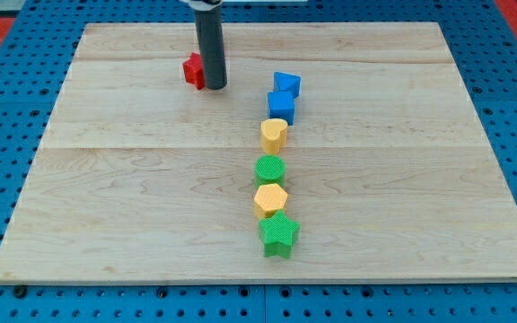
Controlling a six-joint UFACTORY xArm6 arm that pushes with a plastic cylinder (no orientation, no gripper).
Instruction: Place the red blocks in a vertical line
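Note:
A red block [192, 70] lies near the view's top, left of centre, on the wooden board [106, 179]; its shape is partly hidden by the rod. My tip [214, 87] rests on the board right against the red block's right side. No other red block shows; one may be hidden behind the rod.
A column of blocks runs down the board's middle: two blue blocks [286, 84] [281, 107], a yellow heart-like block [275, 135], a green round block [269, 170], a yellow hexagon [270, 200] and a green star [279, 234]. Blue pegboard [7, 135] surrounds the board.

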